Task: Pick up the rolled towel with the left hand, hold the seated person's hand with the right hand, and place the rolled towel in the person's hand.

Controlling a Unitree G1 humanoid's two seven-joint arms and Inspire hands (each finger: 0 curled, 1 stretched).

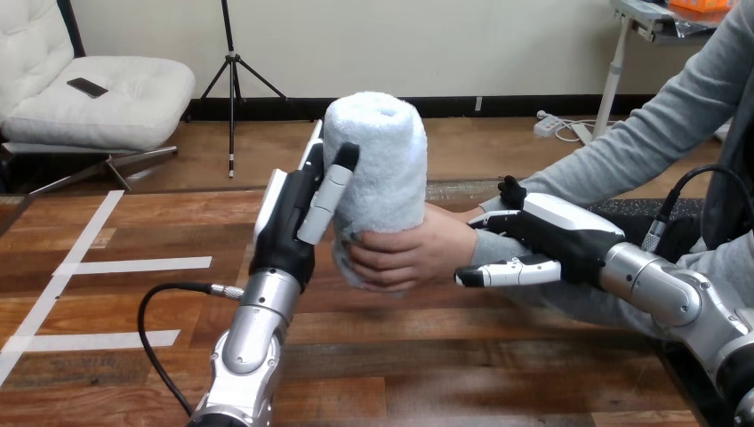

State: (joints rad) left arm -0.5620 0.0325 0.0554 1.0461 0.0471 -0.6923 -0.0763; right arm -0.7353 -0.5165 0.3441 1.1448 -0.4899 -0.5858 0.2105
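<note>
Left hand (289, 213), just left of the frame's centre, is open against the left side of the rolled towel (378, 160). The towel stands upright at the centre, lifted off the wooden table (445, 356). From the right, the person's hand (418, 253) wraps around the towel's lower end, so both hands are on it. Right of centre, the right hand (560, 236) is opening around the person's wrist (487, 251), fingers over its top and thumb beneath.
</note>
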